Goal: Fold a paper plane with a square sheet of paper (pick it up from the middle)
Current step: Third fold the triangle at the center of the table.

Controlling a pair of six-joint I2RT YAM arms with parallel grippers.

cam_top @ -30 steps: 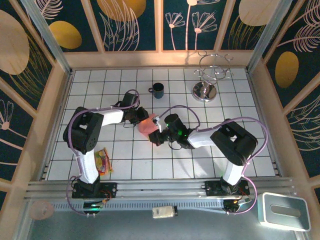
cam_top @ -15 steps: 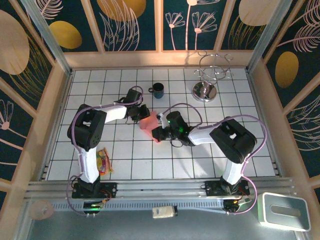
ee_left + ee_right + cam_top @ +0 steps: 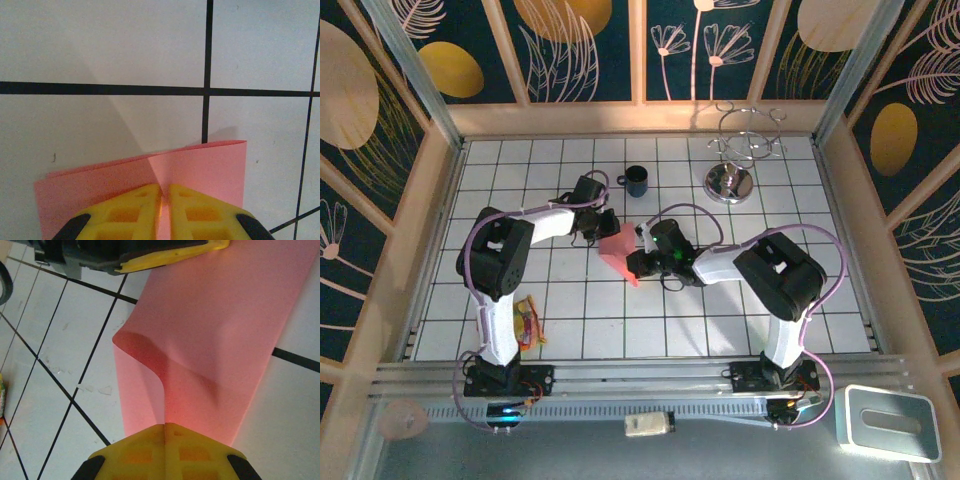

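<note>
A pink-red sheet of paper (image 3: pixel 618 249) is bent over into a loose fold just above the tiled table (image 3: pixel 520 180), held between my two grippers. My left gripper (image 3: pixel 602 228) is shut on its far left edge; in the left wrist view the yellow fingers (image 3: pixel 135 210) pinch the paper (image 3: pixel 205 165) where a crease runs up from them. My right gripper (image 3: pixel 637 262) is shut on the near right edge. In the right wrist view the paper (image 3: pixel 225 330) curls up from its closed fingers (image 3: pixel 200 455), with the left gripper's yellow finger (image 3: pixel 175 254) at the top.
A dark mug (image 3: pixel 636 180) stands behind the grippers, and a wire rack on a metal base (image 3: pixel 729 183) is at the back right. A colourful packet (image 3: pixel 525 322) lies near the left arm's base. A white box (image 3: pixel 888 423) sits off the table, front right.
My left gripper has tightened on the paper. The right gripper has moved slightly back and right. The paper went from a rounded hump to a narrower, sharper fold.
</note>
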